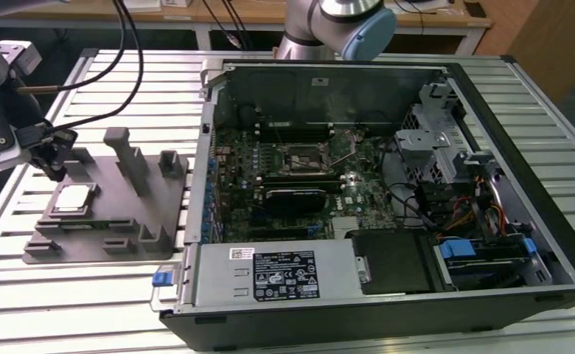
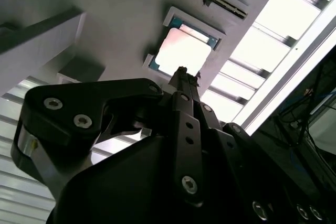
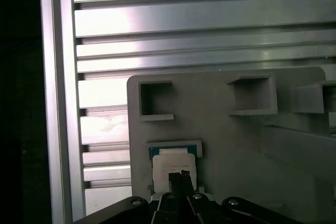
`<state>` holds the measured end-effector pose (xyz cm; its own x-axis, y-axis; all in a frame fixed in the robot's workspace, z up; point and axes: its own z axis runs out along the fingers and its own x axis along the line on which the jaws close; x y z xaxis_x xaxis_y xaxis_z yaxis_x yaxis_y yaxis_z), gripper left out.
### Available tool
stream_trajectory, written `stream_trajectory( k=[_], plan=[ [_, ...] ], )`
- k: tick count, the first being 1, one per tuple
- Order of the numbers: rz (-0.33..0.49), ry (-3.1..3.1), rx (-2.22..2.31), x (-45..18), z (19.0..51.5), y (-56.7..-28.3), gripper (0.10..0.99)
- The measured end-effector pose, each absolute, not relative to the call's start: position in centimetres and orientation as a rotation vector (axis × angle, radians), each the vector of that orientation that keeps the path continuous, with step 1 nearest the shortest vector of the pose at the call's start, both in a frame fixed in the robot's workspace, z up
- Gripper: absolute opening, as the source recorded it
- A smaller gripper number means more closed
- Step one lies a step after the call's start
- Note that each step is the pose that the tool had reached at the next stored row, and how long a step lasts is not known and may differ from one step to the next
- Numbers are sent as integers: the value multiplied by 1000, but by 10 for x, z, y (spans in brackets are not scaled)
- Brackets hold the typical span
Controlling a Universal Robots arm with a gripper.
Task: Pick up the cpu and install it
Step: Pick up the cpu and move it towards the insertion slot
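Observation:
The cpu (image 1: 74,199) lies flat with its silver top up in a recess of the grey fixture block (image 1: 120,221), at the exterior view's left. My gripper (image 1: 51,168) hangs just above the block, close beside the chip and apart from it. In both wrist views the dark fingers come together into one narrow tip, and the gripper (image 2: 182,73) is shut with nothing in it. The cpu (image 2: 182,52) shows just past that tip, and likewise the cpu (image 3: 173,162) sits under the gripper (image 3: 182,174). The black motherboard socket (image 1: 302,156) sits inside the open computer case.
The open computer case (image 1: 386,184) takes up the middle and the exterior view's right, its walls standing higher than the motherboard. Grey posts (image 1: 122,151) rise from the fixture block beside the chip. Everything rests on a slatted aluminium table (image 1: 71,295). Black cables (image 1: 130,44) hang near the arm.

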<state>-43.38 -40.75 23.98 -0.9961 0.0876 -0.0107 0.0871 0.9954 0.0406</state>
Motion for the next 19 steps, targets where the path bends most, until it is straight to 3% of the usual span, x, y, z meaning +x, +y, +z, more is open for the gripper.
stream_trajectory(
  k=[19],
  plan=[
    [54,3127,137,-433,221,-409,106]
  ],
)
